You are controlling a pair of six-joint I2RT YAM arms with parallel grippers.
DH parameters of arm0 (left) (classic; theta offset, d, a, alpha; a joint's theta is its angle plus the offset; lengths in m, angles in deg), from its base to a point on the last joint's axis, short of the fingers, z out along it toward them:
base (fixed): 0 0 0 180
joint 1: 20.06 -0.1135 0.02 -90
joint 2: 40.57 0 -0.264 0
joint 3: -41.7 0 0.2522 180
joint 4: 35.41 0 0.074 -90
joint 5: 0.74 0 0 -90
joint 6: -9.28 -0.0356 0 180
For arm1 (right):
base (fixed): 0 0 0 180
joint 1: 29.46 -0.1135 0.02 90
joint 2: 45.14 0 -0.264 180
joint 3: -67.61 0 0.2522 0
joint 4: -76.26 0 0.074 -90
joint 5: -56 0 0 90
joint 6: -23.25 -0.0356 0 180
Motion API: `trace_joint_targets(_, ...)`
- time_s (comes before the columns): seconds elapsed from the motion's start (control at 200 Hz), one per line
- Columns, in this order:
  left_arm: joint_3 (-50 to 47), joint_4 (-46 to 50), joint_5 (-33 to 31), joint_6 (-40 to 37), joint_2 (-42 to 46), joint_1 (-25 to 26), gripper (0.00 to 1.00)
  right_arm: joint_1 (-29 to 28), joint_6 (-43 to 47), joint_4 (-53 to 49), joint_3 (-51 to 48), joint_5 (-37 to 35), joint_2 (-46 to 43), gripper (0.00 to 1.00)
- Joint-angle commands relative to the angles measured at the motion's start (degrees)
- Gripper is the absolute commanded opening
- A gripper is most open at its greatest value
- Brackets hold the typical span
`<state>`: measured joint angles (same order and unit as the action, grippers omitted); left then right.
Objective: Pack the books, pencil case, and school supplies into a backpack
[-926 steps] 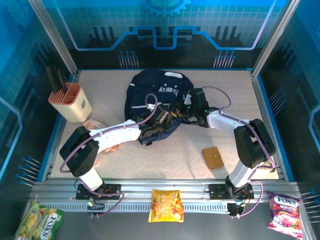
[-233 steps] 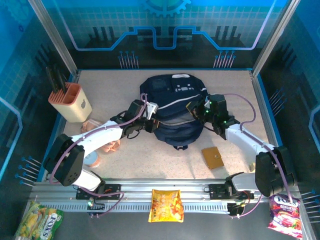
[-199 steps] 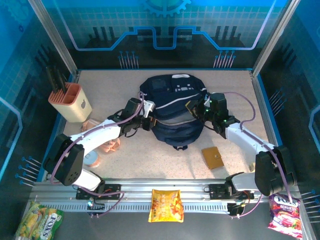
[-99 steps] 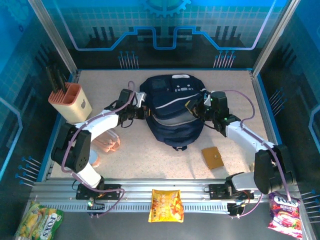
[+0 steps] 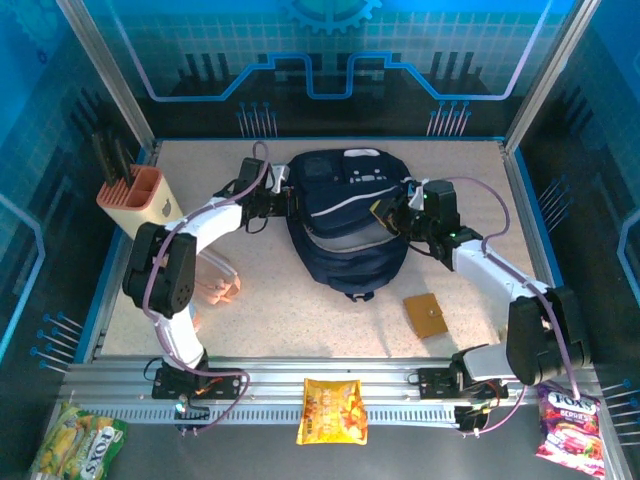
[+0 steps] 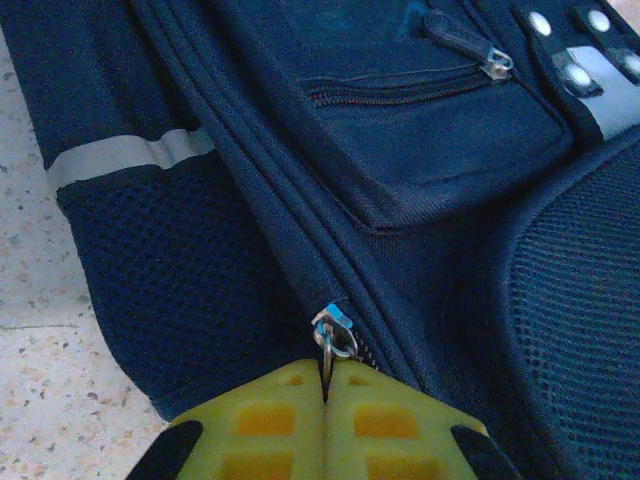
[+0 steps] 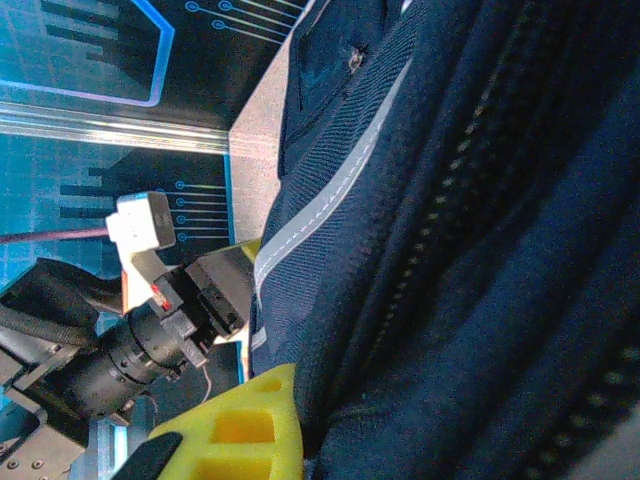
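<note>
The backpack (image 5: 345,225) lies flat on the tabletop (image 5: 300,320). The left tool (image 6: 325,372) is clamped on the zipper pull (image 6: 335,335) at the backpack's left side. The right tool (image 5: 387,212) pinches fabric at its right edge. Risk: the pull slips free, or the zipper jams on bunched fabric.

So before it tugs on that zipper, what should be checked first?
1. Left gripper shut on the zipper pull: ok.
2. Right gripper gripping the backpack at its right edge to steady it: ok.
3. Zipper track ahead of the pull free of bunched fabric: cannot tell.
4. Tan square piece packed: not ok, it lies on the table to the right of the backpack.
5. Books inside the backpack: cannot tell.
</note>
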<state>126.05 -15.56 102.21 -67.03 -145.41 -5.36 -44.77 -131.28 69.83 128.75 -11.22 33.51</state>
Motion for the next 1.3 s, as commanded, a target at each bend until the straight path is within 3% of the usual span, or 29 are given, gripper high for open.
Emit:
trace_joint_targets(0.0, 1.8, -4.5, -5.4, 3.0, 0.4, -1.4, 0.12, -0.1, 2.4, 1.3, 2.2, 6.0, 0.6, 0.11)
trace_joint_targets(0.13, -2.4, -6.3, -8.9, 5.7, 5.5, -1.4, 0.29, -0.6, 2.9, 1.0, 2.2, 5.3, 2.0, 0.12)
trace_joint_targets(0.22, -6.5, -3.2, -14.9, 9.4, 11.0, -1.4, 0.40, -0.9, 4.2, -0.8, 2.3, 3.7, 2.6, 0.17)
trace_joint_targets(0.395, -15.6, 8.1, -26.5, 18.3, 23.8, -1.5, 0.69, -1.5, 8.1, -7.8, 0.3, -5.6, -1.1, 0.46)
trace_joint_targets(0.52, -20.6, 16.0, -29.6, 21.2, 31.0, -1.9, 0.79, -1.8, 12.0, -16.0, 0.2, -13.6, -5.9, 0.64)
trace_joint_targets(0.665, -25.7, 21.5, -31.6, 23.5, 36.3, -3.7, 0.87, -2.1, 15.5, -22.6, -1.2, -22.4, -11.5, 0.77)
trace_joint_targets(0.925, -32.4, 19.6, -27.6, 24.9, 38.5, -10.7, 0.92, -2.3, 18.8, -26.2, -2.1, -28.7, -16.8, 0.87)
trace_joint_targets(1.296, -29.3, 12.9, -11.7, 16.0, 24.2, -11.4, 0.92, -3.2, 19.7, -25.2, -1.3, -30.0, -17.5, 0.90)
